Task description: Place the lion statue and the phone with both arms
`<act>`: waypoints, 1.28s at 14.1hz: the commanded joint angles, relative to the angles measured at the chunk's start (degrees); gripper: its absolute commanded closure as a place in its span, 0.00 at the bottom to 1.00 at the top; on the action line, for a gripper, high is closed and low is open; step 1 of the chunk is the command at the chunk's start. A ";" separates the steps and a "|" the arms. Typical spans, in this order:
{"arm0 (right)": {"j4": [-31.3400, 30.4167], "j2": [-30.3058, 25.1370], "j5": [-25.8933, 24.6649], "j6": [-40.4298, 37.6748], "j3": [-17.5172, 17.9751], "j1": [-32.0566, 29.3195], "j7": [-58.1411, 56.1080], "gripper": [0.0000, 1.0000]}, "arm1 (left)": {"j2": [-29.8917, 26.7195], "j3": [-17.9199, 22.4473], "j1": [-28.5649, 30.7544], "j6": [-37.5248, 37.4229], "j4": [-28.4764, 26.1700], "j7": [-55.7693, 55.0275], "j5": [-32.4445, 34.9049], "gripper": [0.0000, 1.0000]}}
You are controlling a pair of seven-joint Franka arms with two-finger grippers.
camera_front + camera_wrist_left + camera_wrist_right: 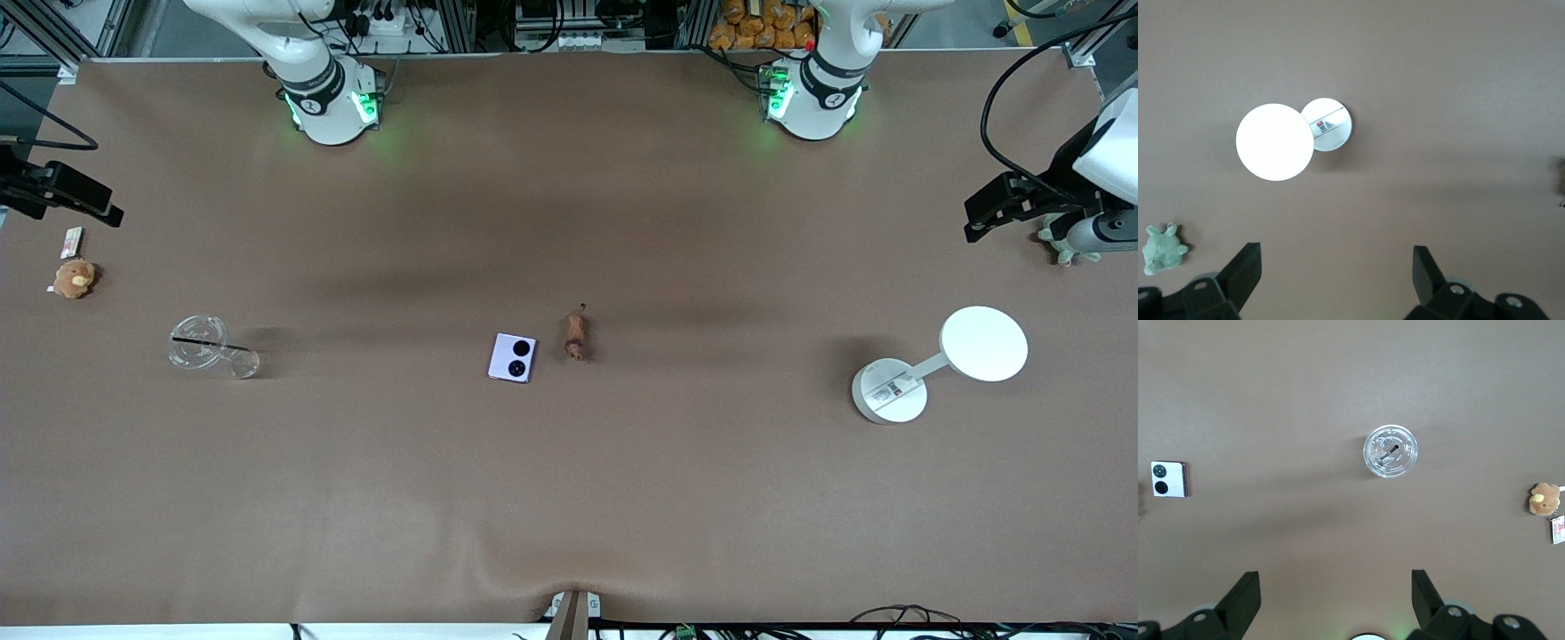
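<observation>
The phone, pale lavender with two black camera circles, lies flat near the middle of the table. It also shows in the right wrist view. The lion statue, tiny and reddish-brown, lies beside the phone, toward the left arm's end. My left gripper is open and empty, up over the left arm's end of the table. My right gripper is open and empty, up over the right arm's end. Both are well away from the phone and the lion statue.
A white round stand with a disc top stands toward the left arm's end. A green plush turtle lies under the left arm. A clear cup with a straw, a tan plush toy and a white card lie toward the right arm's end.
</observation>
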 commanded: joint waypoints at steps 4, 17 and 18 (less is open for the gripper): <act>0.81 0.14 0.18 -0.42 0.76 -0.88 -0.13 0.00 | -0.26 0.00 0.01 -0.73 0.14 0.75 -0.84 0.00; 0.90 0.49 0.27 -0.33 0.76 -1.32 -0.31 0.00 | 0.35 -2.01 -0.52 -1.34 1.28 -0.39 -2.60 0.00; 0.90 0.49 0.27 -0.33 0.76 -1.32 -0.31 0.00 | 0.44 -2.54 -0.43 -1.34 1.37 -0.39 -2.51 0.00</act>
